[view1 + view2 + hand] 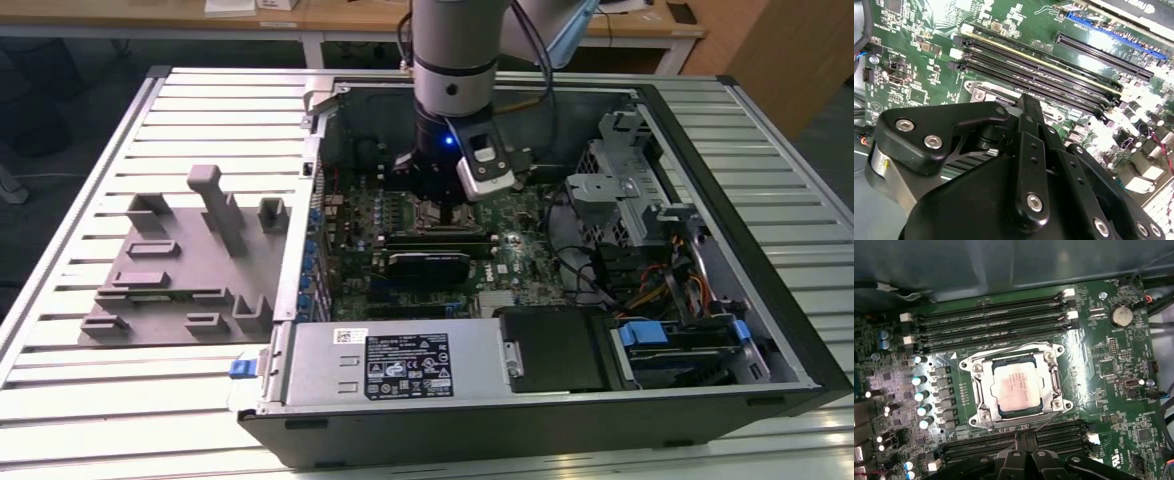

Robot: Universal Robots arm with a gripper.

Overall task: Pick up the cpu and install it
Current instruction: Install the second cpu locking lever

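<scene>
An open computer case (747, 390) lies on its side on a ribbed metal bench (80, 400), its green motherboard (534, 225) facing up. A grey robot arm (454, 60) reaches down from above into the middle of the case, and its black gripper (438, 195) hangs just over the processor socket.

In the first wrist view, the cpu (1016, 387), a small square chip with a silvery top, lies flat inside the metal socket frame (1051, 360). It looks level and squared to the frame's opening. Rows of dark memory slots (989, 325) run on both sides of the socket.

The gripper's black linkage shows in both wrist views, and the fingers are closed. Nothing is seen held between them.

On the bench, to the exterior view's left of the case, sits a grey moulded fixture block (174, 270).

Judging by this, the chip has been picked up and placed; it appears to sit in its socket.
</scene>
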